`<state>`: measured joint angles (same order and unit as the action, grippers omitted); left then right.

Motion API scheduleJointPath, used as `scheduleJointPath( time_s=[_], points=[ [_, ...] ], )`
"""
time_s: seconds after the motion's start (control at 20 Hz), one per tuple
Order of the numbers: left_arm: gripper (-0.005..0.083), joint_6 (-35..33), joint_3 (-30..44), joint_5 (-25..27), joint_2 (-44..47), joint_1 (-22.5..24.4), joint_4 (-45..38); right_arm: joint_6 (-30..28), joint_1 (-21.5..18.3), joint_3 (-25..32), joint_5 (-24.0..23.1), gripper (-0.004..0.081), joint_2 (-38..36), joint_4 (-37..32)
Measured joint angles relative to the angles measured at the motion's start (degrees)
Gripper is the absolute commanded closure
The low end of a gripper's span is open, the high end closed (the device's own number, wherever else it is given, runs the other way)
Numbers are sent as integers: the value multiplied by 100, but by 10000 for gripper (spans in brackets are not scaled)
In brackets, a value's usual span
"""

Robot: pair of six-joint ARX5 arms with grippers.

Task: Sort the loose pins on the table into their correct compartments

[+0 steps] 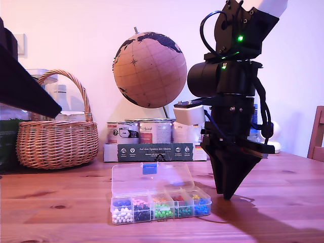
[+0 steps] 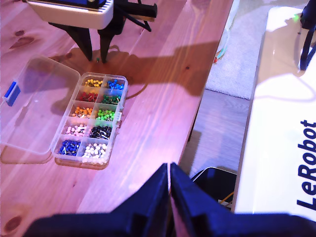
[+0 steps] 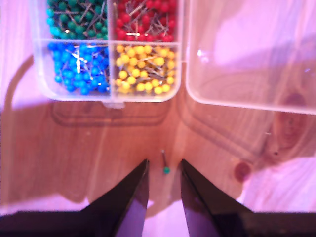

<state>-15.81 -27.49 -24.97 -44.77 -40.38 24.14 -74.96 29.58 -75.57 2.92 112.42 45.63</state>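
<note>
One loose pin [image 3: 166, 169] with a dark green head lies on the table [image 3: 89, 148], just outside the yellow compartment [image 3: 143, 69] of the clear organiser box [image 1: 162, 206]. My second gripper [image 3: 164, 167] is open and narrow, its fingertips on either side of the pin head. In the exterior view it [image 1: 229, 196] points straight down beside the box's right end. From the first wrist view, the pin [image 2: 98, 60] shows as a green speck under that gripper [image 2: 96, 57]. My first gripper [image 2: 170, 170] is shut on nothing, high above the table's edge, well away from the box [image 2: 94, 116].
The box lid [image 1: 152, 178] lies open flat behind the cells. A wicker basket [image 1: 58, 136], a globe [image 1: 149, 68] and tins [image 1: 152, 132] stand at the back. A chair [image 1: 318, 131] is at the exterior view's right. Beyond the table edge there is floor and a white board [image 2: 281, 123].
</note>
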Motion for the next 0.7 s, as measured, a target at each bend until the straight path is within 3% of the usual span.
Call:
scheduleJointPath(
  time_s=[0.7],
  points=[
    [797,0,0,0,0,0,0,-11,-120,0,122,617,0,2]
  ],
)
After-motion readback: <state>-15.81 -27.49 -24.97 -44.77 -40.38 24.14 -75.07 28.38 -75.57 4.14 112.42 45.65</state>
